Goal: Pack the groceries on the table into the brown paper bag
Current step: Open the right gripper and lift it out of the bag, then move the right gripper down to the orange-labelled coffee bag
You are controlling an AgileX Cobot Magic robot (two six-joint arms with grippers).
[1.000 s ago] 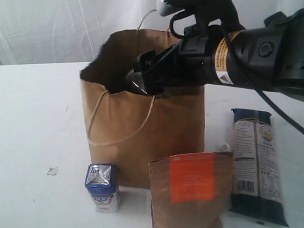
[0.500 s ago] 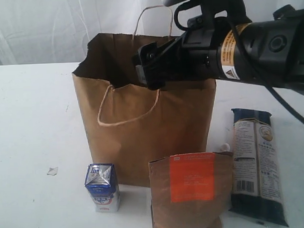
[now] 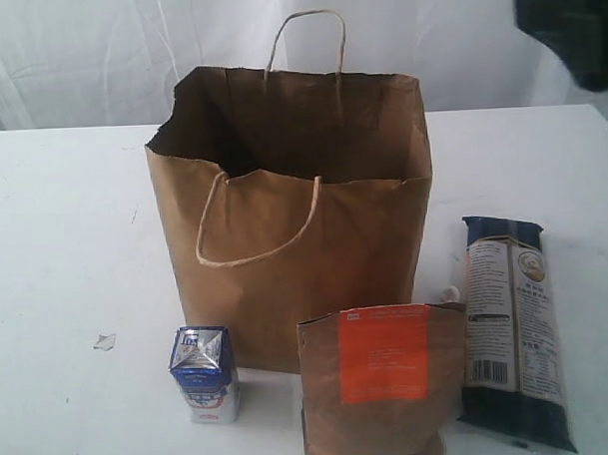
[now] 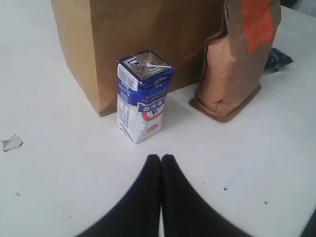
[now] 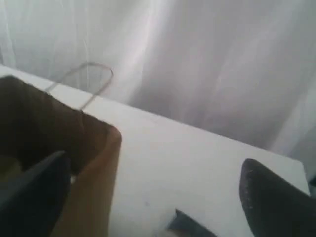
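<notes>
Aims left end effector [image 4: 160, 160], tips pressed together and empty, at small blue-white carton [image 4: 143, 96]. Holds right end effector [image 5: 155, 165] spread wide, empty, near brown paper bag [image 3: 285, 268].

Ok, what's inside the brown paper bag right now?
The brown paper bag shows only shadowed inner wall through its open top. Its front hides the bottom, so contents cannot be seen.
</notes>
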